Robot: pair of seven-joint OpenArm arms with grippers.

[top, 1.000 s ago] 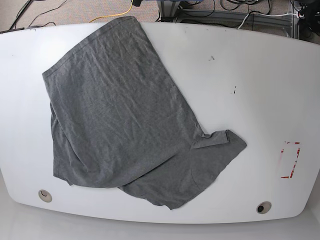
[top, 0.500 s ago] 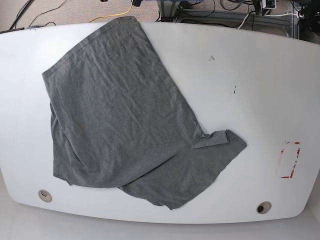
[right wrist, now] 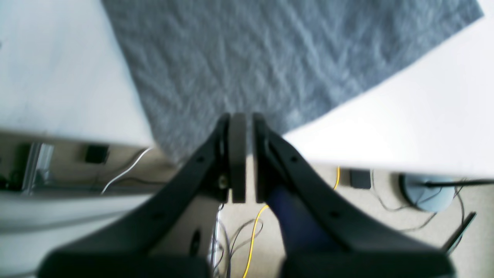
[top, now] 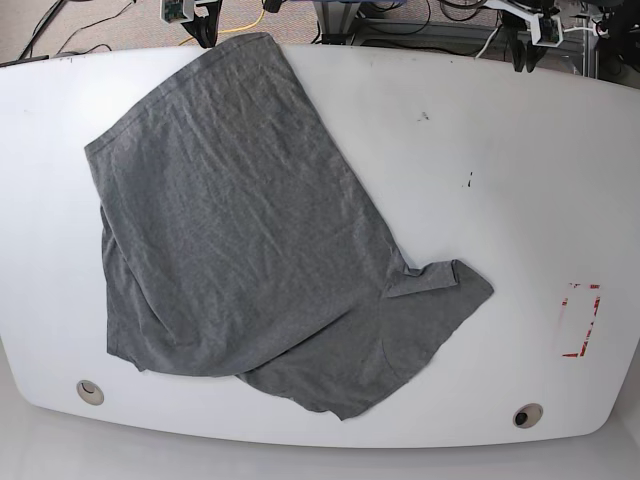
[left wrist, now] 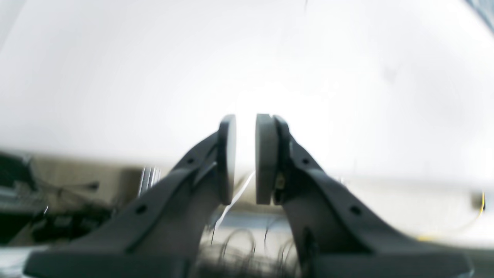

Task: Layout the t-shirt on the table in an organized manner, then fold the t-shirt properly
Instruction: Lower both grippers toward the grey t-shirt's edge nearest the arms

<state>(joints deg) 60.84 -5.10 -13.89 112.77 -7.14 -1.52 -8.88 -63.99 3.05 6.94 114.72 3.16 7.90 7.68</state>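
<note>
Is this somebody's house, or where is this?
Probably a robot lab or workshop, not a home: a big white table holding one grey t-shirt, tangled cables on the carpet behind, and robot grippers overhead.

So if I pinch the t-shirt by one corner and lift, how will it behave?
The t-shirt looks thin and wrinkled, so it will probably drape limply. It is already doubled over itself, so layers may lift together. On the glossy table it should slide easily.

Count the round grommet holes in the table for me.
2. One grommet hole sits near the table's front-left corner, the other grommet hole near its front-right corner. The t-shirt may hide more.
</note>
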